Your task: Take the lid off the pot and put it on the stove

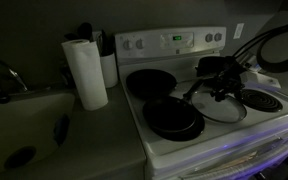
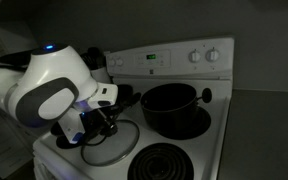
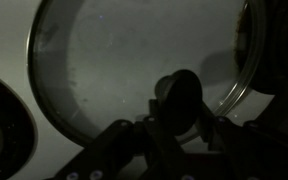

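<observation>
The lid (image 2: pixel 112 148) is seen off the pot (image 2: pixel 174 110), laid flat on the stove (image 2: pixel 184 62). Its knob is flanked by the gripper (image 3: pixel 179 118) fingers; whether it is pinched cannot be told. Placing is judged nearly done: release and a straight lift are called for

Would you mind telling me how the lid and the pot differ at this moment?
The lid is a flat, see-through disc with a small dark knob; the pot is dark and opaque, with raised walls and nothing covering it. The lid is near the front of the stove, right under the gripper; the pot stands further back, apart from the gripper. Both are round and both are on the stove.
</observation>
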You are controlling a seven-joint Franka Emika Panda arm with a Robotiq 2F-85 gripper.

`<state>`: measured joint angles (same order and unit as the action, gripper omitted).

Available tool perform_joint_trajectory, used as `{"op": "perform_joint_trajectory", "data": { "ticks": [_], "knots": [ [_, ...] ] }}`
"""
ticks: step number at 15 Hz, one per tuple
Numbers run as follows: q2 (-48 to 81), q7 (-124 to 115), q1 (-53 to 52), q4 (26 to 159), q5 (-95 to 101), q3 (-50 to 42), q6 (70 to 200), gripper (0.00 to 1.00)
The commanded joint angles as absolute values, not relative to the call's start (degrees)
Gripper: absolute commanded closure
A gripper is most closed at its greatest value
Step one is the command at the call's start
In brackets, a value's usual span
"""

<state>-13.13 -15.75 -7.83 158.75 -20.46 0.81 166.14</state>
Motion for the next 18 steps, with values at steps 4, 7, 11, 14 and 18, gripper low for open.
{"op": "perform_joint_trajectory", "data": {
  "ticks": [4, 7, 11, 14, 18],
  "knots": [
    [-10.9, -21.9, -0.7, 159.6, -9.4, 4.9, 163.1, 0.86],
    [-11.0, -22.6, -0.9, 159.3, -8.1, 5.0, 163.1, 0.86],
    [-10.9, -20.1, -2.9, 159.0, -11.3, 3.9, 163.2, 0.86],
    [-13.1, -21.8, -0.9, 158.1, -7.6, 5.4, 158.7, 0.29],
    [-17.5, -22.5, -1.0, 154.6, -3.0, 7.1, 146.6, 0.02]
  ]
}}
